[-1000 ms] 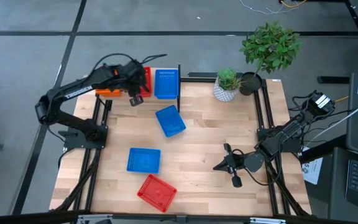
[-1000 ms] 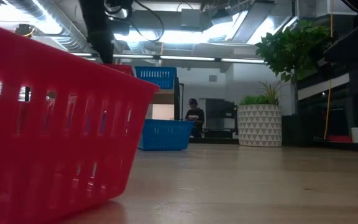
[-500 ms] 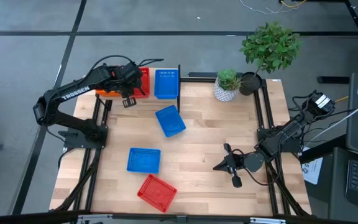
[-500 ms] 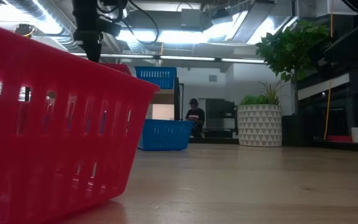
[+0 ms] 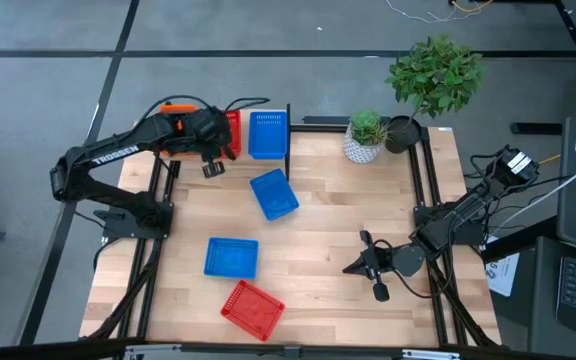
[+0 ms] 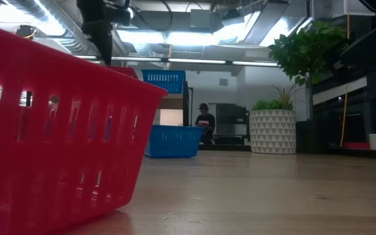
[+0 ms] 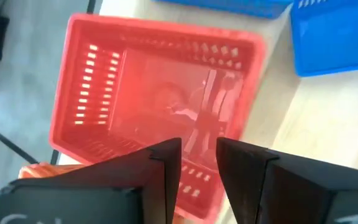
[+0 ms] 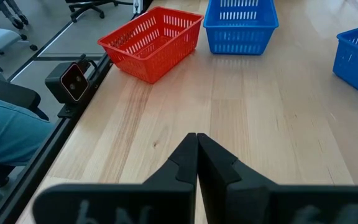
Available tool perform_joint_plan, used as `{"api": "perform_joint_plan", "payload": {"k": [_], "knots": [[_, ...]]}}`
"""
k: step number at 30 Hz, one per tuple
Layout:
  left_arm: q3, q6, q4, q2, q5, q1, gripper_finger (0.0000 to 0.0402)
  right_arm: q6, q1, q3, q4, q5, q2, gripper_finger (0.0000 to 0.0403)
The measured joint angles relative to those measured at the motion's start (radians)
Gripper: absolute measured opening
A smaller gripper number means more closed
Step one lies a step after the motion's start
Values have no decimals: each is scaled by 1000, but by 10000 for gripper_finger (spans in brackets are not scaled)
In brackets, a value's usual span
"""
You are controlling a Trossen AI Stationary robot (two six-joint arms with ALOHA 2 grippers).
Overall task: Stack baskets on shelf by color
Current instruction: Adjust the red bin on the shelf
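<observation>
The shelf [image 5: 288, 140] stands at the table's far left corner. On it sit a red basket [image 5: 232, 131], a blue basket [image 5: 267, 134] and an orange basket [image 5: 175, 108]. My left gripper [image 5: 211, 168] hovers just above the red basket [image 7: 160, 93], fingers slightly open and empty; it also shows in the low view [image 6: 103, 39]. Two blue baskets [image 5: 274, 193] [image 5: 231, 257] and a red basket [image 5: 252, 307] rest bottom-down on the table. My right gripper [image 5: 366, 266] waits shut and empty near the right edge.
A white patterned plant pot [image 5: 365, 146] and a larger potted plant [image 5: 433, 75] stand at the far right corner. The red basket [image 6: 57, 130] fills the low view's left. A person [image 6: 205, 121] is in the room behind. Bare wood lies at the table's middle and right.
My left gripper has hardly moved, still above the red basket on the shelf, and the arm still lies over the orange basket. The baskets have kept still.
</observation>
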Motion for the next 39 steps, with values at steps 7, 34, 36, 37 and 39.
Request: {"api": "perform_joint_plan", "payload": {"k": [7, 34, 36, 37, 39], "knots": [[0, -77, -8, -70, -7, -114, 94, 0, 0, 0, 0, 0, 0, 8], [-62, -40, -102, -55, -7, -26, 94, -4, 0, 0, -1, 0, 0, 8], [-62, -33, -82, -55, -5, -18, 94, -4, 0, 0, -1, 0, 0, 8], [-62, -33, -73, -55, 2, -17, 94, -4, 0, 0, -1, 0, 0, 8], [-62, -41, -62, -55, 31, -25, 94, -4, 0, 0, -1, 0, 0, 8]]}}
